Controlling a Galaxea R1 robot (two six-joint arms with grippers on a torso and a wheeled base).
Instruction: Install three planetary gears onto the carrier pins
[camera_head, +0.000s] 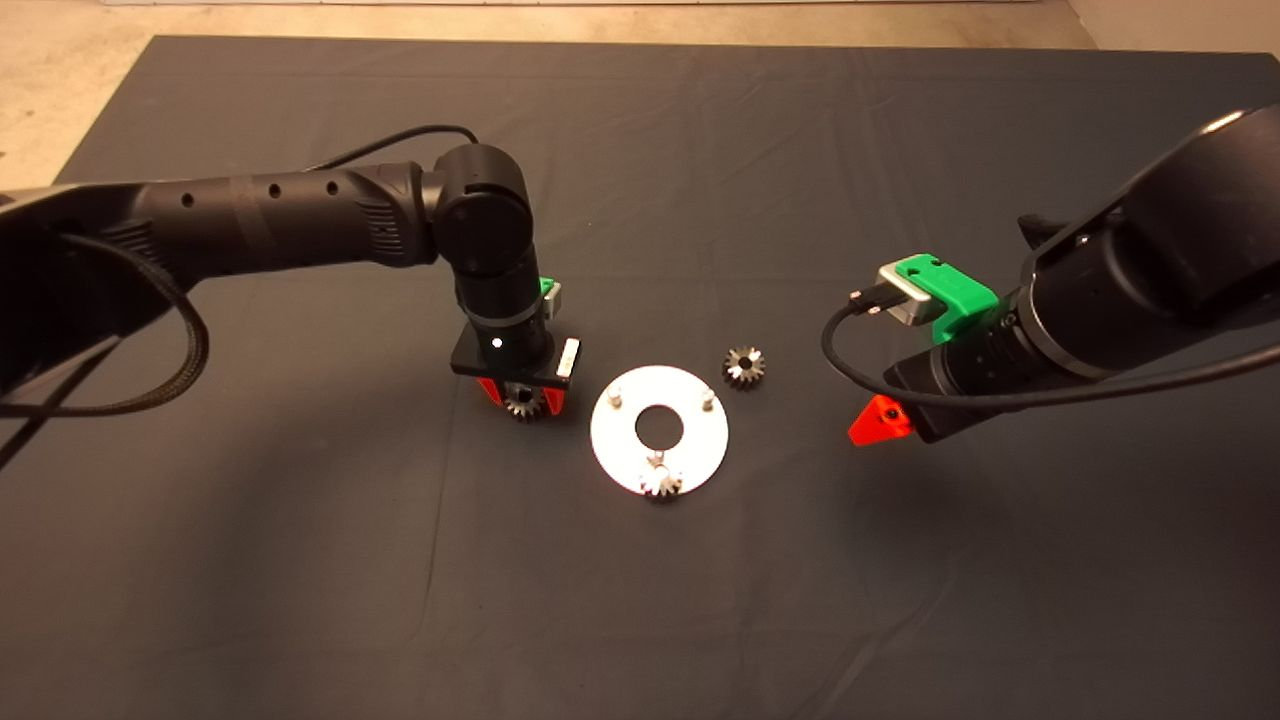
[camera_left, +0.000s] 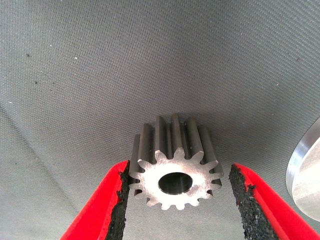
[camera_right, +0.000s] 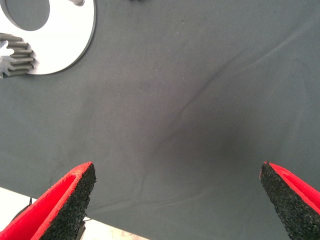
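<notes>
**Left gripper straddles a gear beside the disc**

The left gripper (camera_head: 521, 398) is down at the mat (camera_head: 300, 560) just left of the white disc (camera_head: 625, 452), its fingers (camera_left: 107, 210) apart around a gear (camera_left: 173, 172); one pad touches the teeth, the other stands slightly off. A second gear (camera_head: 662, 483) sits on the disc's near pin. The other two pins (camera_head: 616, 398) are bare. A third gear (camera_head: 743, 366) lies on the mat just beyond the disc's right edge. The right gripper (camera_right: 177, 195) hovers right of the disc, fingers wide apart.
</notes>
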